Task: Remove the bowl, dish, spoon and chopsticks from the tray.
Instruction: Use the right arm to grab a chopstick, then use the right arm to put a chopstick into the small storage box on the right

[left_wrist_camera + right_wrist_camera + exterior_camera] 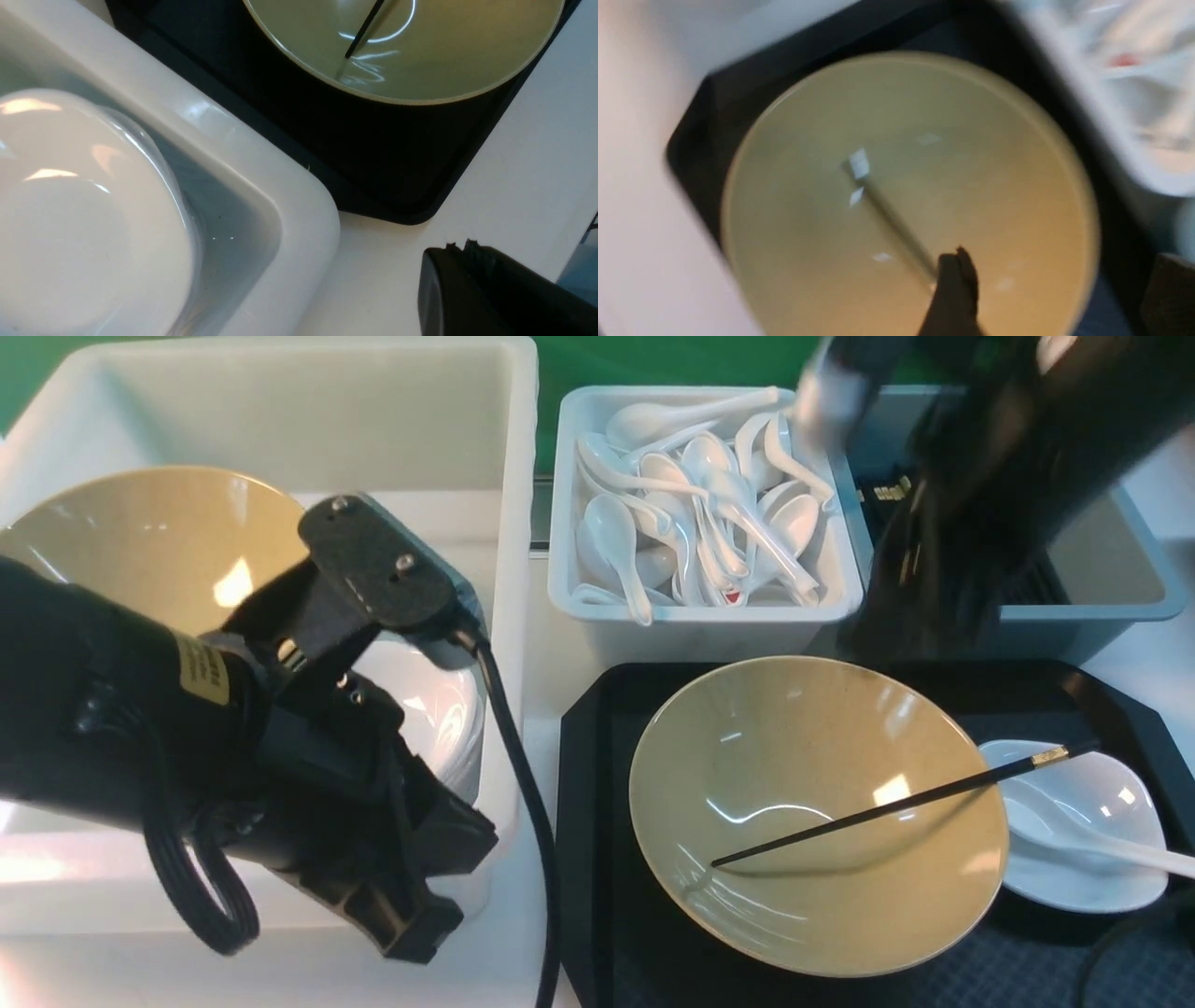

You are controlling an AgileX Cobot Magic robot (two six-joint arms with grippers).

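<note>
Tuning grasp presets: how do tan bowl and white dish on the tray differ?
The round tan bowl is much wider and deeper than the rounded-square white dish. A black chopstick dips into the bowl; a white spoon lies in the dish. Both are glossy, on the black tray.

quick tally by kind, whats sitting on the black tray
bowl: 1
dish: 1
spoon: 1
chopstick: 1 (only one stick shows)
total: 4
</note>
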